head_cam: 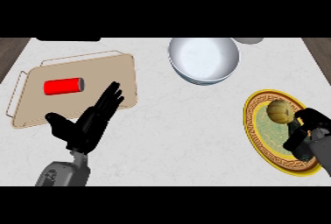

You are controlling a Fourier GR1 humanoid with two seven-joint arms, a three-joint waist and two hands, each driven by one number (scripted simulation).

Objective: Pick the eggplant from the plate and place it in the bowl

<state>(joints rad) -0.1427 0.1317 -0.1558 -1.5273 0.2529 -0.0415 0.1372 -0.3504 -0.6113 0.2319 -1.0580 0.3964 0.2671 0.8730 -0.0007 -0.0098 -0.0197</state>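
Eggplant point(280, 111) sits on plate point(253, 131), not lifted; right hand point(309, 133) just beside it, cannot tell if closed; left hand point(90, 120) spread, idle above desk point(184, 135). Grasp, carry to bowl point(203, 57) all left.

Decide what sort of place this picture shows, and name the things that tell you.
Most likely a kitchen counter: a pale marbled worktop carries a white bowl, a gold-rimmed plate with a round vegetable on it, and a tan tray.
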